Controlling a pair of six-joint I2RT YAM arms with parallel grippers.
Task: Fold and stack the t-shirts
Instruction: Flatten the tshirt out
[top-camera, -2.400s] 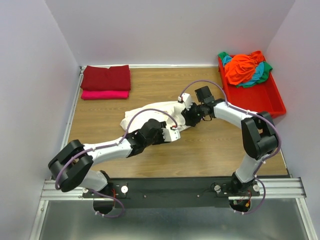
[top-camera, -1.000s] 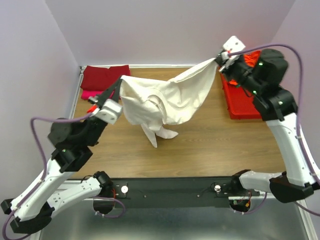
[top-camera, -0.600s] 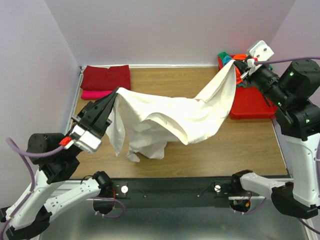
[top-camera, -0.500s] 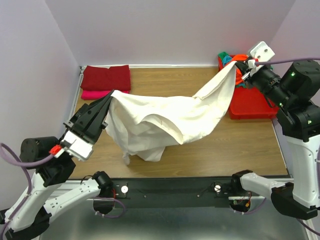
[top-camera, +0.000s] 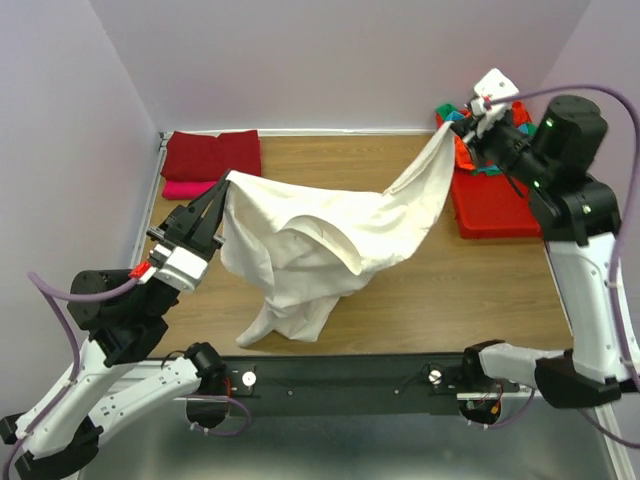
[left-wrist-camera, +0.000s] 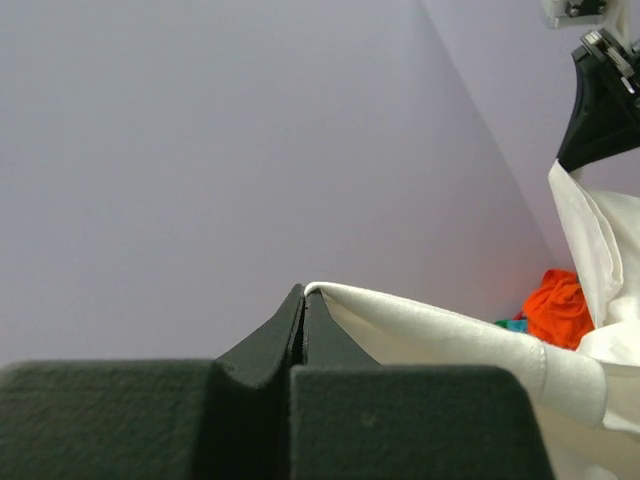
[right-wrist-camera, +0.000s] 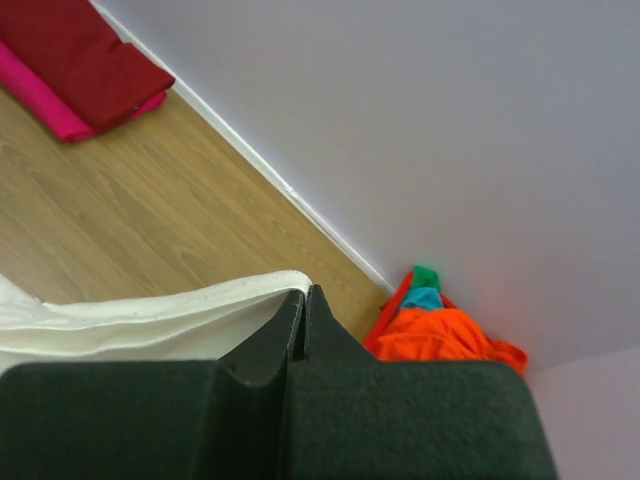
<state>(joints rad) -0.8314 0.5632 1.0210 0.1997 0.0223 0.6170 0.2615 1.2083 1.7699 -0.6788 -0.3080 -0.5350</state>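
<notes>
A large cream-white t-shirt (top-camera: 320, 235) hangs stretched in the air between both arms, its lower part drooping to the table near the front. My left gripper (top-camera: 226, 180) is shut on its left corner (left-wrist-camera: 330, 295). My right gripper (top-camera: 447, 128) is shut on its right corner (right-wrist-camera: 270, 285), raised by the tray. A folded dark red t-shirt (top-camera: 212, 155) lies on a folded pink t-shirt (top-camera: 192, 187) at the back left. Orange (top-camera: 470, 140), teal and green t-shirts are bunched in the red tray (top-camera: 500, 205).
The wooden table (top-camera: 450, 290) is walled in by lilac panels on the left, back and right. The red tray stands against the right wall. The arm bases sit on a black rail (top-camera: 340, 380) at the near edge.
Both arms lifted the cream-white shirt off the table and pulled it wide. Over the last half second the right gripper drew back left and the shirt's lower part sank toward the table's front.
</notes>
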